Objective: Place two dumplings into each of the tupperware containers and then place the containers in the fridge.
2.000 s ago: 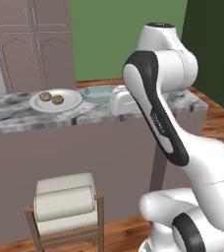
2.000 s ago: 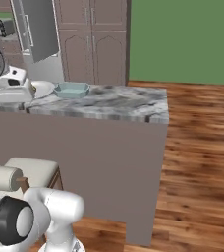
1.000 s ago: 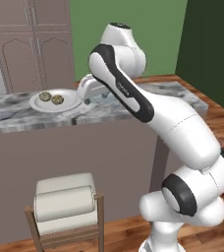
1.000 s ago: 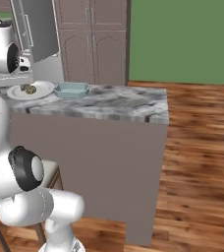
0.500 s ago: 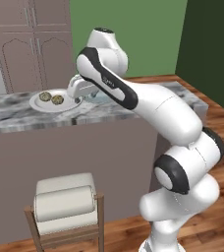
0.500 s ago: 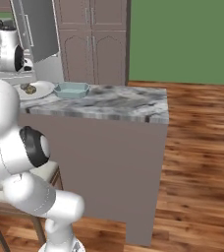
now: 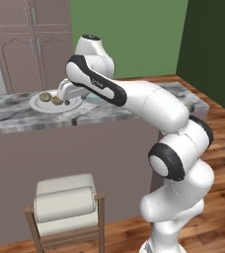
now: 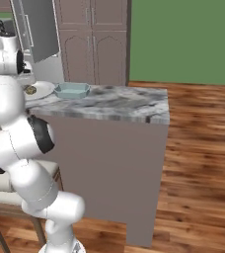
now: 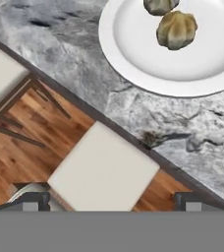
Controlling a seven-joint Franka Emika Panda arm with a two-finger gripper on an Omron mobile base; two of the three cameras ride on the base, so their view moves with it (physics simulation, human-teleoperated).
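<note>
Arm swung leftward over half second, gripper (image 7: pixel 61 97) now poised over plate (image 7: pixel 39 105), jaws wide, holding nothing. Dumplings (image 9: pixel 177 29) on plate, at 1 o'clock in hand view (tan, lumpy). Tupperware container (image 8: pixel 72 89) on marble table (image 8: pixel 115 105), just beside plate at 3 o'clock. Stool (image 7: pixel 65 202) below table edge.

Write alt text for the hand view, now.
Looking down past the open tool, a white plate with two tan dumplings sits on a grey marble counter. Below the counter edge are a cream stool seat and wood floor.
</note>
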